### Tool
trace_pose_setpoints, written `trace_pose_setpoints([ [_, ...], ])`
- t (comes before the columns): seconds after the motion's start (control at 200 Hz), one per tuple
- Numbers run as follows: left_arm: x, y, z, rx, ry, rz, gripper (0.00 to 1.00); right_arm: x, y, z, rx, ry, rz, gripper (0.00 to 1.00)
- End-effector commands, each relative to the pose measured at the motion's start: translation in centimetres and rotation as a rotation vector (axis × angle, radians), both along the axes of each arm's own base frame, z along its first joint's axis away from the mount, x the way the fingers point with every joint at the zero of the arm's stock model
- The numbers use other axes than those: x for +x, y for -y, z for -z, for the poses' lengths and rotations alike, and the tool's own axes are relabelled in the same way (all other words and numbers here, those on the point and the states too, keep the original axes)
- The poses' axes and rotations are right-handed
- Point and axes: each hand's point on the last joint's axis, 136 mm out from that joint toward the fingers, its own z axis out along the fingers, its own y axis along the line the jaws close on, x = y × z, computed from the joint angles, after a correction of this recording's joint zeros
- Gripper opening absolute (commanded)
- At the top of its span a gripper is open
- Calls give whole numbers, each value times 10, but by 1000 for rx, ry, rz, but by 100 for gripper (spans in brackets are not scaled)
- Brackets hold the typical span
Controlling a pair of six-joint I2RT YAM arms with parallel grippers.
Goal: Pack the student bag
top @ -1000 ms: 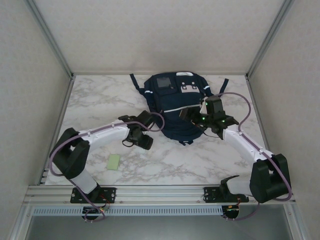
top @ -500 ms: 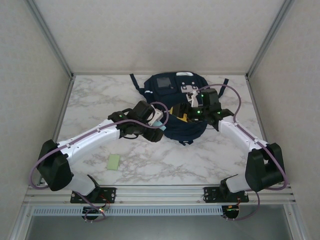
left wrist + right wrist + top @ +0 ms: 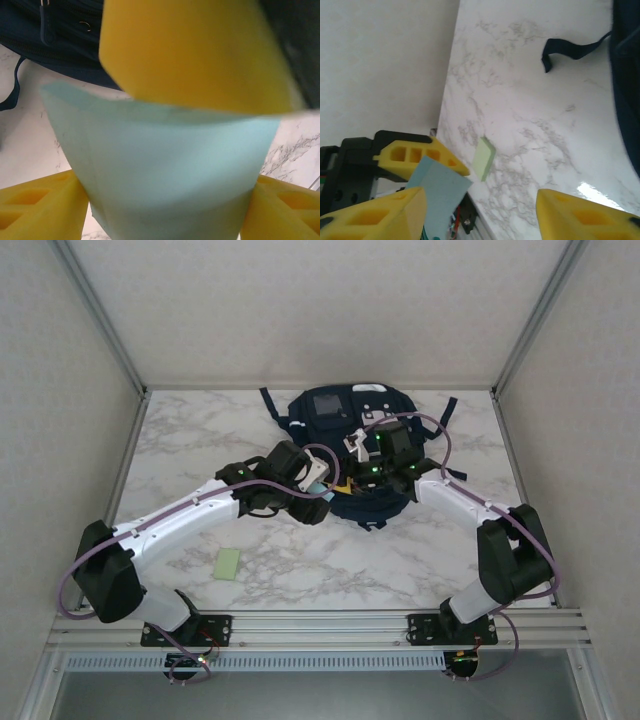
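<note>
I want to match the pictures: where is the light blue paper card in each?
Top external: light blue paper card near the centre, by the near-left edge of the dark navy fabric backpack.
Left wrist: card in the middle, backpack top left.
Right wrist: card bottom left, backpack along the right edge.
Shared landmark: backpack.

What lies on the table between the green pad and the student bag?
Bare marble tabletop between green pad and student bag, per right wrist view.

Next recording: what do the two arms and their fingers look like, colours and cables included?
The left arm and right arm have white links and chunky black joints, each trailed by a looping purple cable. Small green lights glow on the right wrist. Left fingers and right fingers are yellow wedge blocks with rectangular cut-outs.
</note>
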Motion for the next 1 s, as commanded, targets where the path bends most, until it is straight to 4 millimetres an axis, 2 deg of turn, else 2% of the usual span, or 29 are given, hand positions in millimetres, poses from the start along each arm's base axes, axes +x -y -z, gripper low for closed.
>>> trace_pose_setpoints([
  [0.0, 3, 7, -27, -54, 74, 20, 72, -10, -11, -3, 44, -10, -59, 51],
  [0.195, 5, 4, -19, -35, 79, 14, 70, -14, -8, -4, 36, -9, -56, 53],
  [0.25, 5, 5, -16, -38, 77, 14, 67, -14, -6, -4, 23, -5, -50, 57],
  [0.33, 4, 7, -11, -44, 68, 16, 65, -14, -2, -2, -5, -2, -39, 68],
  [0.541, 0, 10, -8, -57, 53, 38, 63, -13, 8, -6, -46, 9, -18, 73],
  [0.771, -3, 10, -4, -54, 36, 52, 66, -9, 29, -21, -60, 40, 25, 73],
  [0.996, -7, 19, -8, -93, 17, 89, 67, -19, 32, -33, -9, 66, -8, 69],
])
